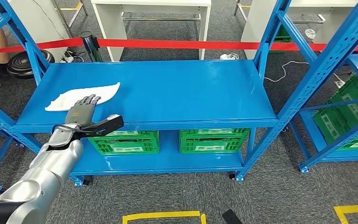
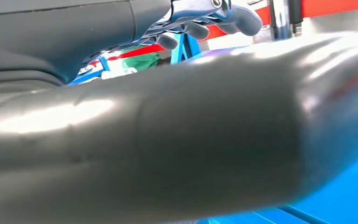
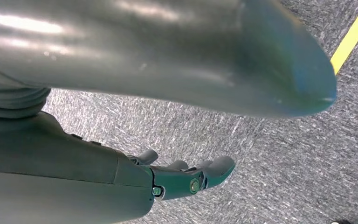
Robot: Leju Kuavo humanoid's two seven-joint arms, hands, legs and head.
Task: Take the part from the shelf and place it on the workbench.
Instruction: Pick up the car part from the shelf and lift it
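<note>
Part (image 1: 83, 97) on shelf (image 1: 177, 93) left side; left robot hand (image 1: 85, 112) at its near edge; crates (image 1: 168, 141) beneath.

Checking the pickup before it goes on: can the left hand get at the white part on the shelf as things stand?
Probably yes: the left hand is over the shelf, fingers at the white part, with nothing between them.

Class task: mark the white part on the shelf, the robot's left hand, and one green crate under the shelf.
white part (image 1: 85, 96), head view, middle of its flat white surface.
left hand (image 1: 81, 112), head view, back of the hand.
green crate (image 1: 214, 141), head view, front wall of the right-hand crate.
</note>
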